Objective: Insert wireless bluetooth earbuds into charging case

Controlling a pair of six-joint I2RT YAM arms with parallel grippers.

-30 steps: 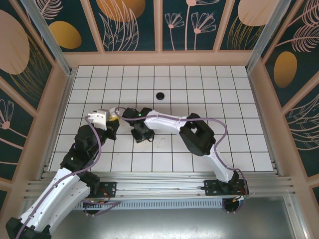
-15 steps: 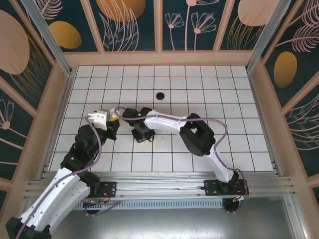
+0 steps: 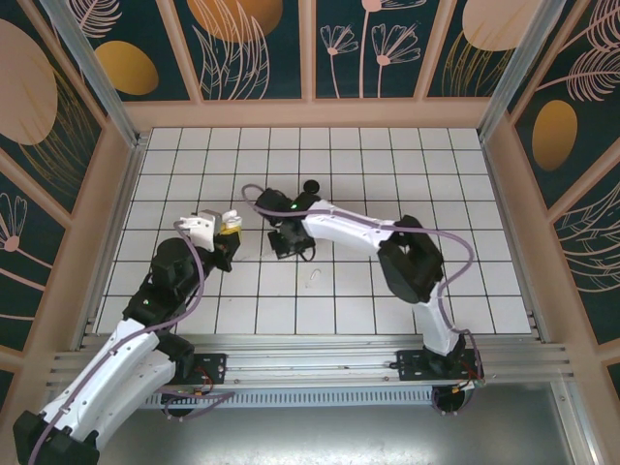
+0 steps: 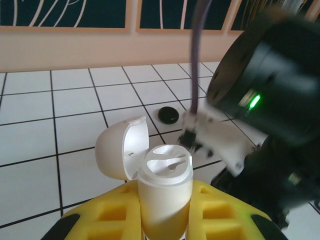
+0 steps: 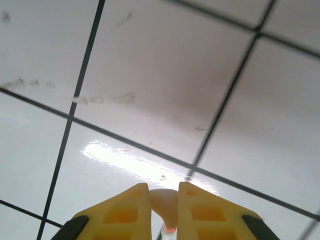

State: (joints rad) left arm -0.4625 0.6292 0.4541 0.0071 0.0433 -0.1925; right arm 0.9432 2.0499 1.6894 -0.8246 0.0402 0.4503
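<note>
My left gripper (image 4: 165, 212) is clenched on the case (image 4: 165, 192), with the yellow fingers (image 4: 110, 215) pressing its two sides. The case stands upright in the grip, mouth up. The lid (image 4: 121, 150) is hinged open and tipped back to the left in the wrist view. Inside the mouth I see pale moulded hollows. I cannot tell whether a bud already sits in there.

My right gripper (image 5: 164, 194) is clamped on a white bud (image 5: 163, 202). It is pinched between the two yellow fingertips (image 5: 127, 210), and its rounded end pokes out past them toward the floor (image 5: 150, 75). There is a faint reddish spot at its lower end. A bright strip of glare lies on the tiles beyond. I cannot tell how high the bud hangs over them.

From above, my right arm (image 3: 358, 232) reaches across to the left. Its gripper is just right of the left gripper and the case, near them but apart. From the left wrist, the right wrist looms blurred to the right of the case, with a green light (image 4: 254, 101) lit on it and a purple cable (image 4: 197, 50) running up.

A second white bud (image 3: 313, 279) lies loose on a tile, on the base side of my right gripper and apart from it.

A small black piece (image 4: 168, 115), round and flat-looking, lies on the floor beyond the case. From above it is partly behind my right arm. It is too small for me to say what it is.
</note>
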